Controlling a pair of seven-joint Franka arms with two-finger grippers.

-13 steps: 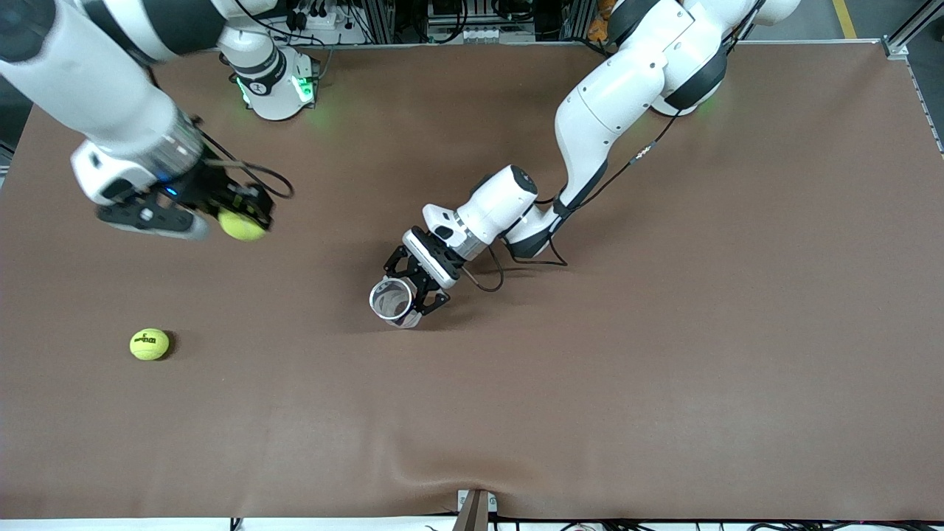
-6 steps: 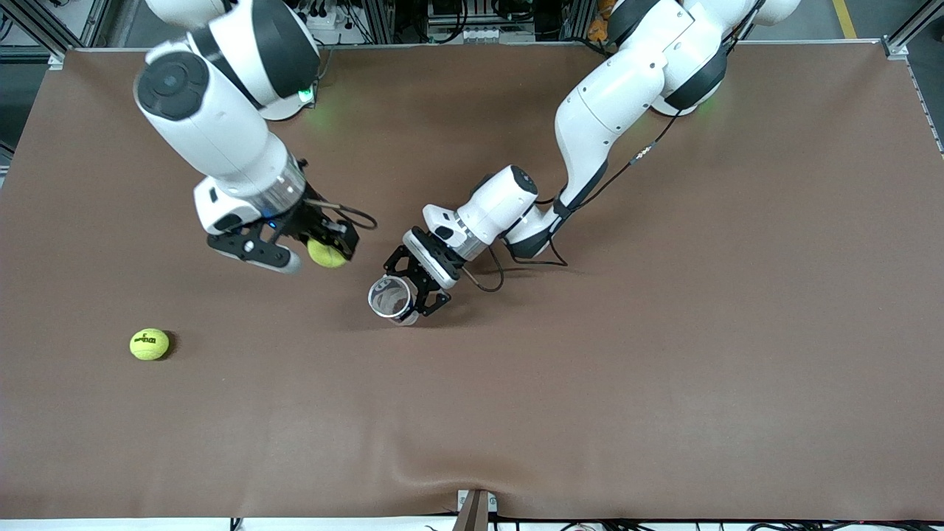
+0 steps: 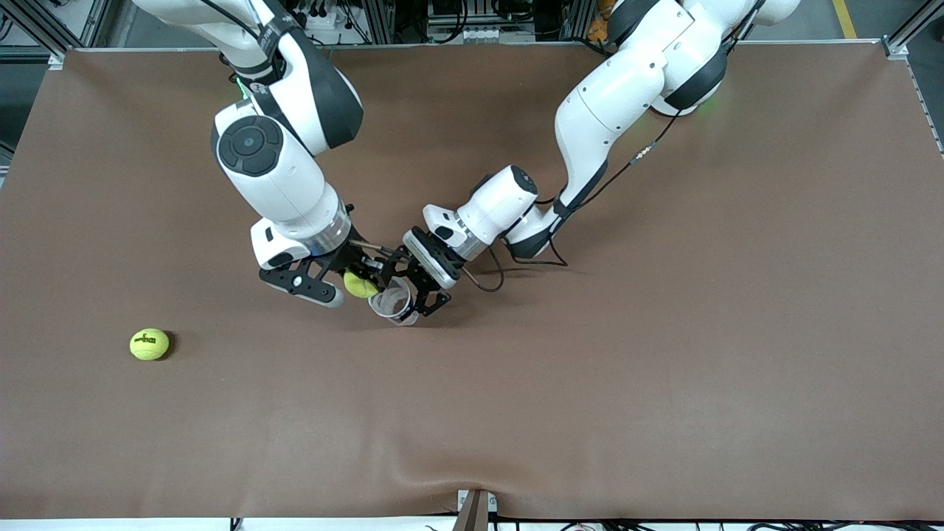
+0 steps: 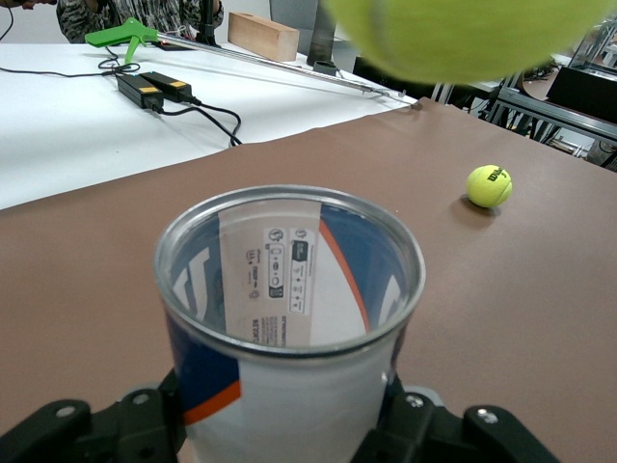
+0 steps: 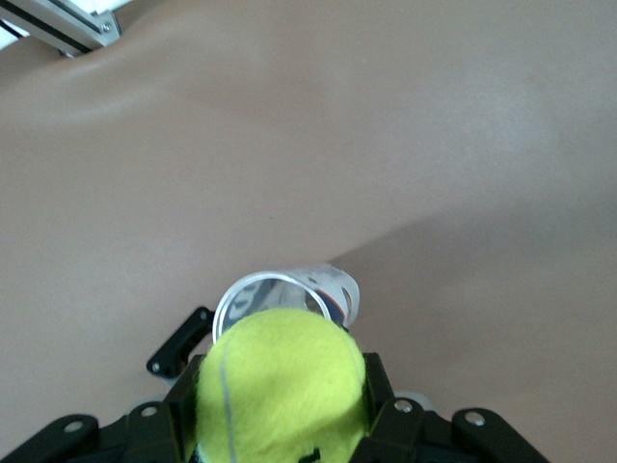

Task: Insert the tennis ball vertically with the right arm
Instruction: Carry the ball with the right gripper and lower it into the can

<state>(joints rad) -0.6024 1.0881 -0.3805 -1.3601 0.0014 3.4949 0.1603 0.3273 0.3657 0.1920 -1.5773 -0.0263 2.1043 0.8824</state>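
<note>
A yellow-green tennis ball [image 3: 360,285] sits between the fingers of my right gripper [image 3: 355,285], which is shut on it just beside and above the can's mouth. In the right wrist view the tennis ball [image 5: 280,386] fills the right gripper [image 5: 280,410], with the can's metal rim [image 5: 253,291] right past it. My left gripper [image 3: 410,290] is shut on the can [image 3: 392,302], a clear tube with a white, blue and orange label, its open mouth tilted upward. The left wrist view shows the can [image 4: 289,318] in the left gripper [image 4: 289,429] and the held ball [image 4: 463,39] above its rim.
A second tennis ball [image 3: 149,344] lies on the brown mat [image 3: 664,369] toward the right arm's end, also visible as a small ball [image 4: 489,185] in the left wrist view. Off the mat stands a white table with cables [image 4: 164,92] and a green tool [image 4: 120,35].
My right arm has swung from its end of the table toward the middle, carrying the ball up to the can's mouth. The left arm and can have stayed put.
</note>
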